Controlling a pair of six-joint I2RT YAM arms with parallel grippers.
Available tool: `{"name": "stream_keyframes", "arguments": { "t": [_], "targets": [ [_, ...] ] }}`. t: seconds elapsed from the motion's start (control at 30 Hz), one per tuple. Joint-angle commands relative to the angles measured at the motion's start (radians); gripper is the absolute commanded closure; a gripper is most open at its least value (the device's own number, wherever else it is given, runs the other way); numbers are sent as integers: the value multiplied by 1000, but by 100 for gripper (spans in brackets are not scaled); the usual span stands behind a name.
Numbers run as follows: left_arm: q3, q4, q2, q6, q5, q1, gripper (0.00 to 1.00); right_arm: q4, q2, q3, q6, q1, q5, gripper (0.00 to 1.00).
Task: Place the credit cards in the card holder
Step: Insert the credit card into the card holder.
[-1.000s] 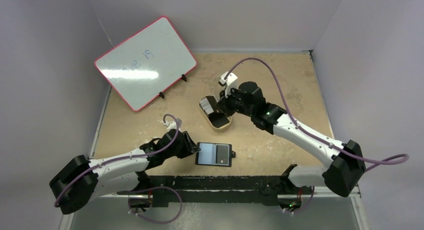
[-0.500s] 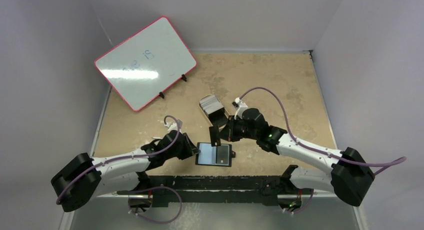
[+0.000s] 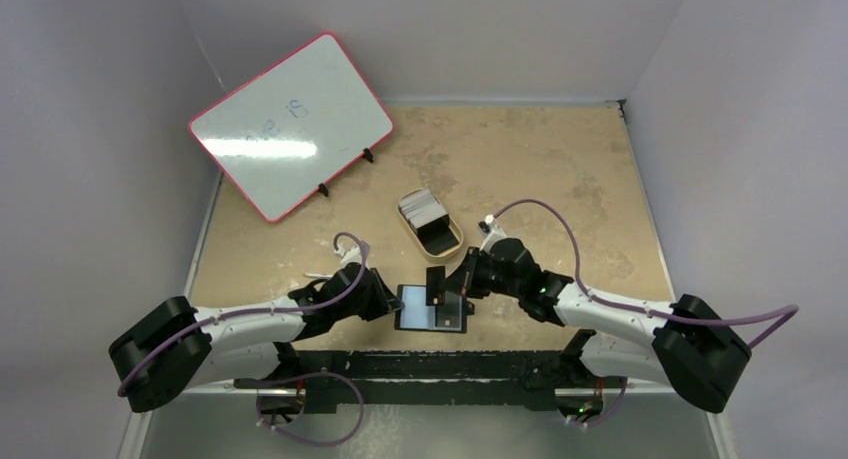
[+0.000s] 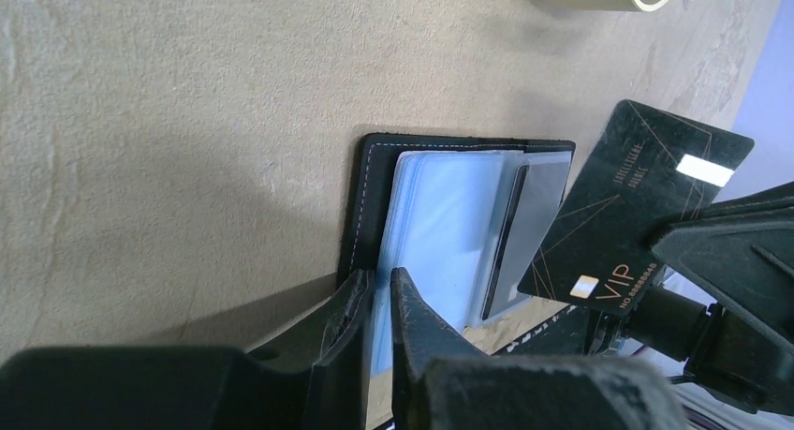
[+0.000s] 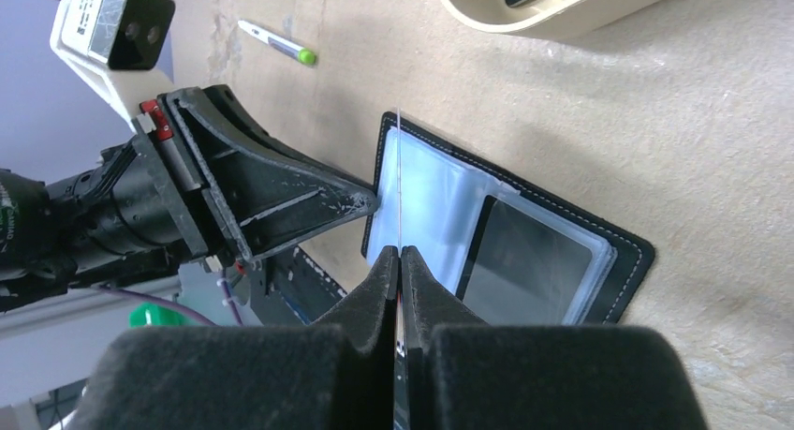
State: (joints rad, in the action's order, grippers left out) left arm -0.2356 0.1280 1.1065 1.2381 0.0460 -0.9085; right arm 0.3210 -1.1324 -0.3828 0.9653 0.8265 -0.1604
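The card holder (image 3: 447, 317) lies open on the table, black with bluish-grey sleeves, also in the left wrist view (image 4: 373, 191) and the right wrist view (image 5: 620, 252). My left gripper (image 3: 394, 301) is shut on its left edge, a bluish sleeve between the fingers (image 4: 379, 282). My right gripper (image 3: 452, 284) is shut on one credit card (image 3: 436, 283), black with "VIP" on it (image 4: 637, 205), held on edge just above the open holder and seen edge-on in the right wrist view (image 5: 398, 182). The remaining stack of credit cards (image 3: 421, 207) sits in the tin.
A tan oval tin (image 3: 440, 241) stands just behind the holder. A pen with a green tip (image 5: 276, 41) lies on the table to the left. A pink-framed whiteboard (image 3: 290, 124) leans at the back left. Walls close the table in.
My right gripper has come from the tin toward me with one card and now holds it over the open holder. My left gripper stays at the holder's left edge.
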Motion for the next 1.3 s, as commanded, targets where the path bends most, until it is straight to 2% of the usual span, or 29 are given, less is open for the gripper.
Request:
{"name": "stream_keyframes", "arguments": {
  "t": [0.0, 0.3, 0.7, 1.07, 1.27],
  "targets": [
    [-23, 8, 12, 1, 7, -12, 90, 76, -1, 34, 49, 6, 47, 100],
    [-21, -15, -6, -3, 18, -12, 92, 60, -6, 57, 72, 6, 68, 100],
    [-11, -1, -7, 5, 22, -12, 92, 124, -106, 83, 107, 27, 38, 100],
    [-20, 3, 8, 6, 23, -16, 92, 115, -90, 100, 130, 34, 15, 100],
    [-23, 10, 27, 11, 23, -24, 100, 137, -114, 108, 137, 34, -14, 100]
  ]
}}
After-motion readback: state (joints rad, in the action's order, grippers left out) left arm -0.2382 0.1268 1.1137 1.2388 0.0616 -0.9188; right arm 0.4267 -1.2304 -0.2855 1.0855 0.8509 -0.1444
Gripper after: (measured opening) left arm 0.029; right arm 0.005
